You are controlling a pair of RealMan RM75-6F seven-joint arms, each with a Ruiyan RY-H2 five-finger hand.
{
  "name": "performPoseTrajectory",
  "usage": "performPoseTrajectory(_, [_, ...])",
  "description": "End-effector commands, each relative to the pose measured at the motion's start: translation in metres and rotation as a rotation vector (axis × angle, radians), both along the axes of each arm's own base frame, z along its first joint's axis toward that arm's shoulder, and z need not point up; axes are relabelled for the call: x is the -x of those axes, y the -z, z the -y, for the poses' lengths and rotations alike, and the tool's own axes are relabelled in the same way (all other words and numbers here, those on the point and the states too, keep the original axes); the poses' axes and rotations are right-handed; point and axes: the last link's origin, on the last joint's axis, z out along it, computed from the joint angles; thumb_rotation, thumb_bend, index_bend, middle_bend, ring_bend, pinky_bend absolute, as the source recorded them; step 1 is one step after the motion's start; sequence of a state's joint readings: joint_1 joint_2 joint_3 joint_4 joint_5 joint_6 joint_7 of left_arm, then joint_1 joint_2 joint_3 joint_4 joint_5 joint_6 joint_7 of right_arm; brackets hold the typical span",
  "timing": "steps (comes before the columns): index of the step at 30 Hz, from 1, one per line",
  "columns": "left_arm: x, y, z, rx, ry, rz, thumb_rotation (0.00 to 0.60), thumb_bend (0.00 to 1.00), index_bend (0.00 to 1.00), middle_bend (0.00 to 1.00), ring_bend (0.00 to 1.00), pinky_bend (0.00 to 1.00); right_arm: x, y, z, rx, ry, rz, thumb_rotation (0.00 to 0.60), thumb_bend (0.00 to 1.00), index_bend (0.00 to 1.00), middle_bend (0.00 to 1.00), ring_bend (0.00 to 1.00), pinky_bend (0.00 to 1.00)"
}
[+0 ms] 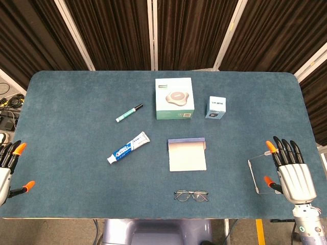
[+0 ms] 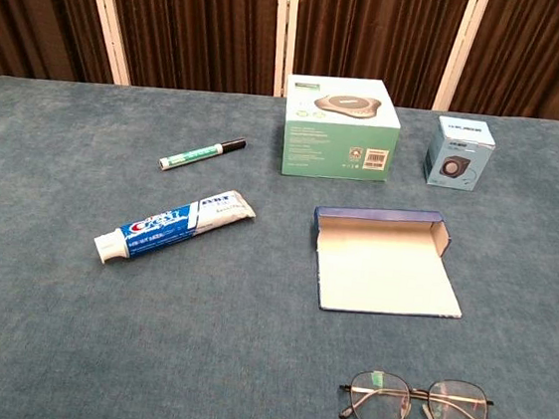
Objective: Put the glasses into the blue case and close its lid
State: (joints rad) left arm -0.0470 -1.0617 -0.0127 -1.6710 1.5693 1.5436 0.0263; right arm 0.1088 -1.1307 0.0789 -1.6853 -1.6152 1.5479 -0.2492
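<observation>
The glasses lie near the bottom middle of the head view, flat on the table, with nothing touching them. Just above them sits the blue case, with its lid open and lying flat toward the bottom of the frame. The right hand waits at the lower right, spread wide and holding nothing. The left hand peeks in at the lower left edge; its fingers look apart and hold nothing. Nothing has started yet, so a lot could go wrong. The glasses are thin and flat on the cloth, so big fingers may slide over them or push them away instead of picking them up. A hard squeeze could bend the thin frame. The case is light, so it may scoot when the glasses go in or when the lid is pushed. If an arm of the glasses sticks out, the lid will not shut. The toothpaste at the middle left is near enough to get bumped.
</observation>
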Motion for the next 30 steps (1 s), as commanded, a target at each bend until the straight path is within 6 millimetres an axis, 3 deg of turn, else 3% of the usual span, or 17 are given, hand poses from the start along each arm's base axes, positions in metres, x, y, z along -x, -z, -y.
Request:
performPoseTrajectory(1, [0.0,0.0,0.0,0.0,-0.001,0.0,0.6,0.0,0.0,0.0,0.0,0.0,0.0,0.0,0.0,-0.001,0.0,0.0,0.6,0.0,0.02,0.0,0.0,0.0])
performPoseTrajectory(9, [0.0,-0.001,0.0,0.0,-0.003,0.007,0.6,0.0,0.0,0.0,0.0,0.0,-0.003,0.005,0.001,-0.036,0.0,0.015,0.6,0.0,0.02,0.0,0.0,0.0])
performPoseTrajectory(14, [0.001,-0.005,-0.002,-0.012,-0.007,0.017,0.6,0.0,0.0,0.0,0.0,0.0,-0.018,0.024,0.015,-0.198,-0.022,0.075,0.6,0.0,0.08,0.0,0.0,0.0])
performPoseTrajectory(20, [0.006,-0.003,-0.005,-0.001,-0.039,0.009,0.6,0.0,0.0,0.0,0.0,0.0,-0.055,0.062,0.045,-0.524,-0.065,0.097,0.6,0.0,0.34,0.0,0.0,0.0])
performPoseTrajectory(25, [0.011,-0.003,-0.009,-0.008,-0.069,0.001,0.6,0.0,0.0,0.0,0.0,0.0,-0.079,0.098,0.064,-0.683,-0.066,0.099,0.6,0.02,0.41,0.0,0.0,0.0])
performPoseTrajectory(30, [0.013,-0.001,-0.012,-0.004,-0.084,-0.012,0.6,0.0,0.0,0.0,0.0,0.0,-0.089,0.128,0.07,-0.774,-0.056,0.076,0.6,0.1,0.45,0.0,0.0,0.0])
